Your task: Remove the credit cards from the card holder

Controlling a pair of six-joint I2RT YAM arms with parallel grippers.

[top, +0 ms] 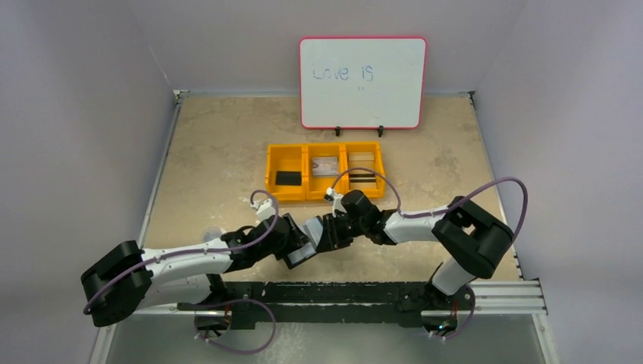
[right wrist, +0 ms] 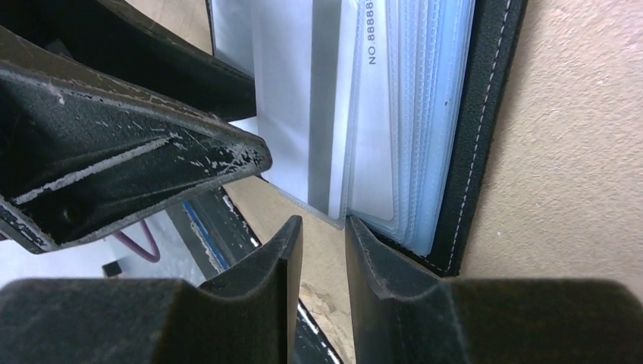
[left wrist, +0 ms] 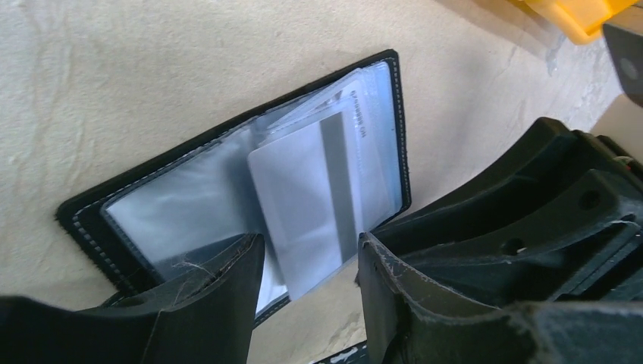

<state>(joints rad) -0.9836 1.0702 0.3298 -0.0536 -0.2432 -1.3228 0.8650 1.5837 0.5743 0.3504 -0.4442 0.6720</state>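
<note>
Presently the holder [left wrist: 402, 136] lies opened flat on the counter [top: 212, 152], lower centre of the top view, mostly hidden there under the two wrists. One card [left wrist: 303, 205], pale with a grey stripe, sticks part-way out of its clear pocket. More sleeves and at least one further card are stacked behind it. Key relation: the card's long axis runs from upper centre to lower centre of the left wrist view, and its free end points straight at the left gripper [left wrist: 309, 243]. That gripper's jaws stand apart with the free end lying between them. Whether they touch the card's side edges, can't tell; it does not look clamped. The right gripper [right wrist: 322, 227] comes in from the other side. Its jaws are only narrowly parted, bare counter shows through the gap, and nothing is in them. The card's near corner sits just above that gap, touching or almost touching the tip of the jaw on the right of the frame. Judgement: both arms are equally close, but the right has the pinch line on the corner and would draw along the long axis, away from the holder's black edge. The left is better placed to pin the holder down. Risk: the whole sleeve stack lifts with the card. The surface is a matte, speckled tan board, so expect fair friction. Room is tight, with the two grippers almost touching. The yellow tray [top: 268, 174] sits well apart at upper centre, the whiteboard [top: 362, 82] behind it, and plain walls stand on three sides.
</note>
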